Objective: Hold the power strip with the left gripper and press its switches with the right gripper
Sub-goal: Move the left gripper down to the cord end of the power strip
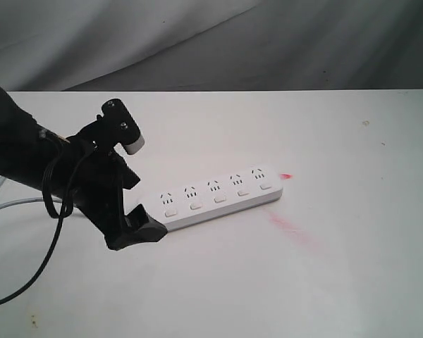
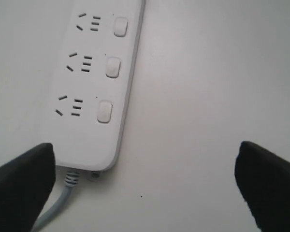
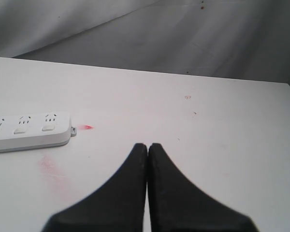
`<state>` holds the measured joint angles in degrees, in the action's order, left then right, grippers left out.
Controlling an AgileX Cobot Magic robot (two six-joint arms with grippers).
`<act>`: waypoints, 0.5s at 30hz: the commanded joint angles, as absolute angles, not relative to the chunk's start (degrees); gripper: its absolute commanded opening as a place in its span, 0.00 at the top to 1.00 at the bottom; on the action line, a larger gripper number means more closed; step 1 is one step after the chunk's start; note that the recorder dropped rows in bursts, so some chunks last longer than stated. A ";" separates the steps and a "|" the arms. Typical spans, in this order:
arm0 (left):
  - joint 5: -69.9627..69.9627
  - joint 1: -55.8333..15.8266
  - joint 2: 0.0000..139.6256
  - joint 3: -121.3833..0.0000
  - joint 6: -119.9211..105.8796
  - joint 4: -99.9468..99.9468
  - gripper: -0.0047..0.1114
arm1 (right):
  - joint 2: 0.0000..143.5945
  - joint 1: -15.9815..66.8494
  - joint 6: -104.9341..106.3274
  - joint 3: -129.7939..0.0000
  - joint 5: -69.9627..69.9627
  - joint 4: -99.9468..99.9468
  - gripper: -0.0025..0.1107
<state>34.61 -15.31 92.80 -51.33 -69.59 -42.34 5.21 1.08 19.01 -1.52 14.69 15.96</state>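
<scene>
Left wrist view | power strip (image 2: 89, 130) lettering, if any, unreadable | left gripper (image 2: 145, 179) spread

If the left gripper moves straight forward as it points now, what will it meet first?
Probably the power strip: its cord end lies ahead of the open left gripper, off centre, so one finger may strike it or the grey cord.
</scene>
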 commanded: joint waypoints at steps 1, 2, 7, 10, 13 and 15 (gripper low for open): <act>32.11 -15.52 92.98 -51.49 -76.45 -44.87 0.15 | 4.99 0.64 18.99 -1.18 14.48 15.82 0.98; 31.82 -15.52 93.27 -51.49 -79.91 -45.90 0.15 | 4.99 0.64 18.99 -1.18 14.48 15.82 0.98; 29.44 -15.32 97.03 -51.49 -93.11 -54.72 0.15 | 4.99 0.64 18.99 -1.18 14.48 15.82 0.98; 27.77 -15.32 98.86 -51.49 -93.42 -55.21 0.15 | 4.99 0.64 18.99 -1.18 14.48 15.82 0.98; 25.61 -15.32 100.38 -51.49 -93.42 -57.36 0.15 | 4.99 0.64 18.99 -1.18 14.48 15.82 0.98; 24.14 -15.32 101.33 -51.49 -93.53 -59.51 0.15 | 4.99 0.64 18.99 -1.18 14.48 15.82 0.98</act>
<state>26.34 -15.31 100.47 -51.33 -93.01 -56.29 5.21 1.08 19.01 -1.52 14.69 15.96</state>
